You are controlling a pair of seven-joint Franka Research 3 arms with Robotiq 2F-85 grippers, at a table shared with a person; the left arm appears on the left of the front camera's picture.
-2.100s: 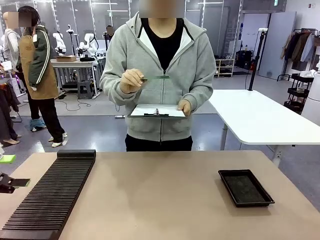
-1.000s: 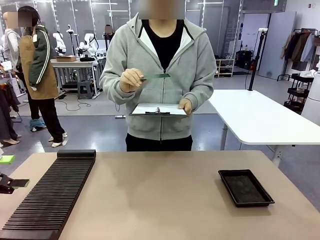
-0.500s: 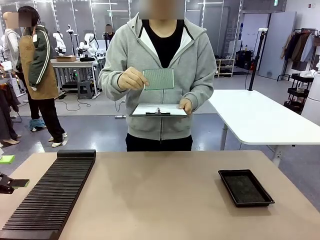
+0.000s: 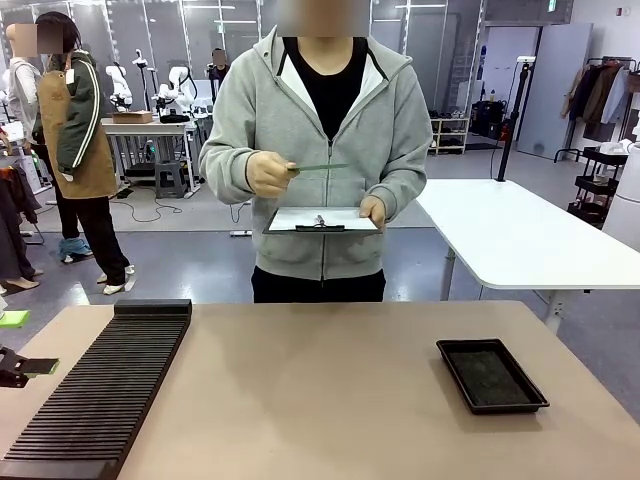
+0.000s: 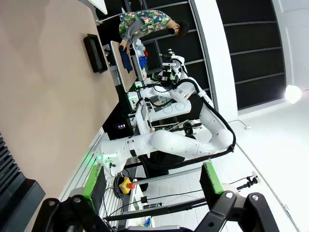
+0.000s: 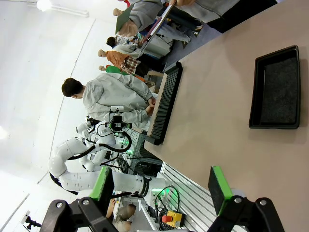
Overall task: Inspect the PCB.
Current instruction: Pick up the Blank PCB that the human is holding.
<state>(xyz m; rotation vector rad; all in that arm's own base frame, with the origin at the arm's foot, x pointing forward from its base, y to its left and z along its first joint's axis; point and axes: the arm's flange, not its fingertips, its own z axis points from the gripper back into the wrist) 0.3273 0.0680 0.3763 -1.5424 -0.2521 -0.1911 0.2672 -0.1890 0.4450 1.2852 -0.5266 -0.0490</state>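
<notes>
No lettering, label or number is legible; any print on the clipboard (image 4: 322, 219) is too small to read.

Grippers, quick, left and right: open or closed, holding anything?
Left gripper: open, holding nothing.
Right gripper: open, holding nothing.

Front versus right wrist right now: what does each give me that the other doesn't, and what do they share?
Front: the PCB edge-on in the person's hand above the clipboard, plus a white side table. Right wrist: the right pincer, open and holding nothing, with the left arm beyond it. Both: PCB, clipboard, black tray and slotted rack on the table.
</notes>
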